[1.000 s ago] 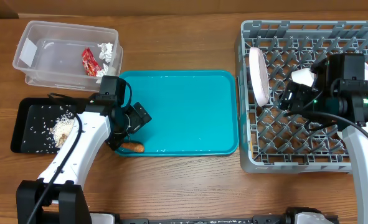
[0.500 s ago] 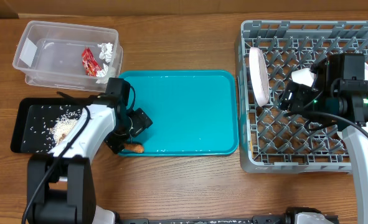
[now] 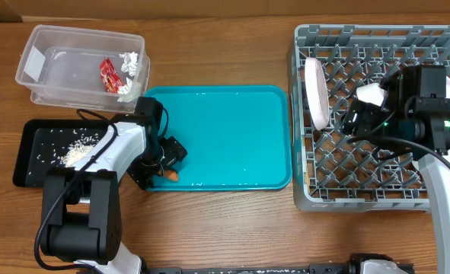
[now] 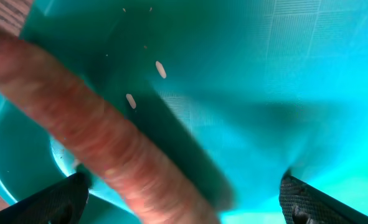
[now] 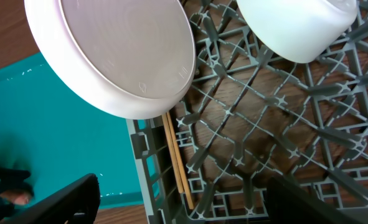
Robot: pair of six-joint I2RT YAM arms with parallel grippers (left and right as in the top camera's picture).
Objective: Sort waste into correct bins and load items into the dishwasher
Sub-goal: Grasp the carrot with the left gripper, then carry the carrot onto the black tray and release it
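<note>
Jaws of the left gripper [image 4: 182, 198] stand spread and empty, straddling the carrot piece [image 4: 103, 143] in a corner of the teal tray [image 4: 277, 68]. Light, firm, probably slick and prone to rolling; best pinched across its middle.

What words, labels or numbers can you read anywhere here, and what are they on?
Nothing is readable.
Label on the tub: looks blank.
Wrapper: print too small to read.
Plate: a small stamped mark, too blurred to read.
</note>
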